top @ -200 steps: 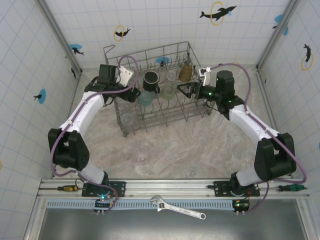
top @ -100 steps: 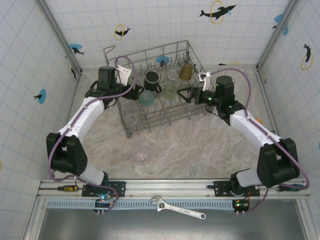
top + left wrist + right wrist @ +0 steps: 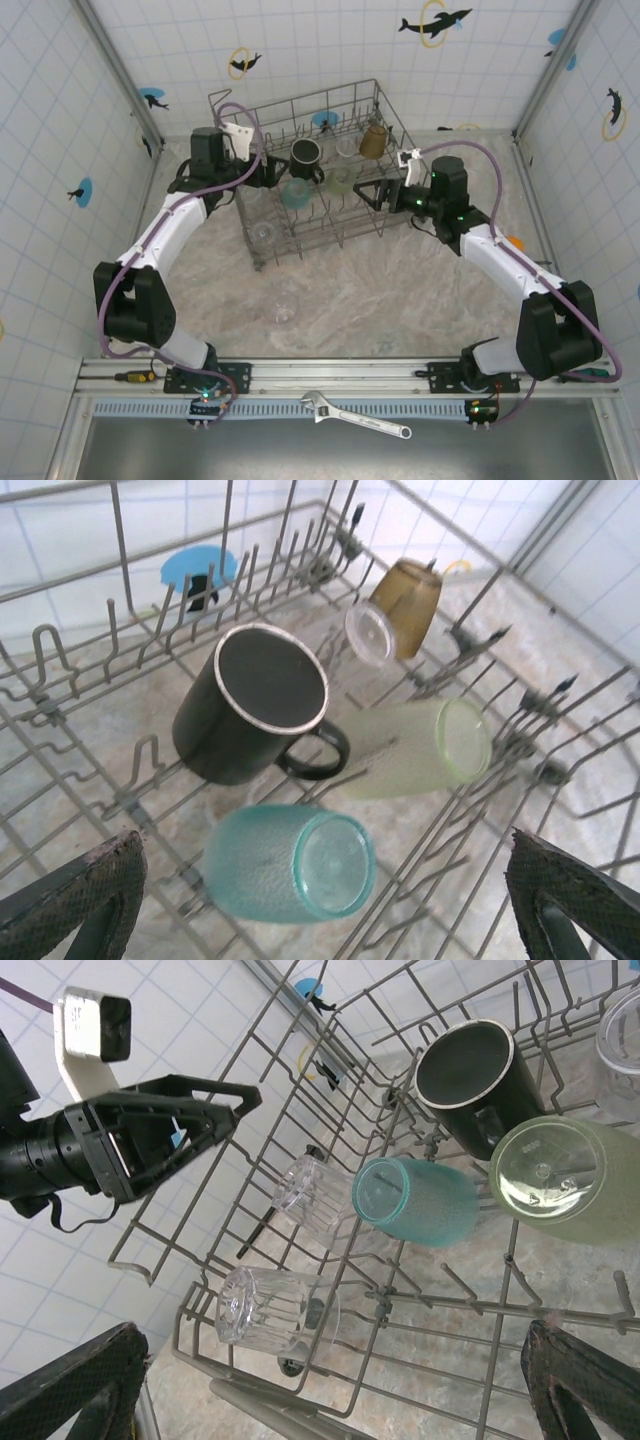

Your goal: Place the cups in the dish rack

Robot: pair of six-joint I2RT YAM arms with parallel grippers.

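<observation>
- Grey wire makes up the dish rack (image 3: pixel 290 100), which sits at the far middle of the table (image 3: pixel 400 300). Compared with a second ago, its near left corner looks drawn in toward the right, while the far rim has kept its place. I judge that the rack was nudged, not loaded.
- Your right gripper (image 3: pixel 368 192) has come a little nearer, close by the right side of the rack. Whether it touches the wire I cannot tell. Your left gripper (image 3: pixel 266 172) stays at the left side, just beside the black mug (image 3: pixel 303 155). Both have the fingers spread wide and carry nothing.
- Inside the rack, the black mug, the teal cup (image 3: pixel 293 193), the pale green cup (image 3: pixel 340 182) and the amber tumbler (image 3: pixel 371 143) lie as before, so no cup was added in this second.
- One loose glass (image 3: pixel 285 307) stands on the table, nearer to you than the rack and well apart from it. In my judgement you must still fetch it.
- The overhead view is where you find this loose glass. The right wrist view makes plain a ribbed glass (image 3: pixel 275 1305) and a smaller glass (image 3: pixel 312 1195), lying in the near left part of the rack. The left wrist view gives you a small clear cup (image 3: pixel 368 633) just beside the amber tumbler.
</observation>
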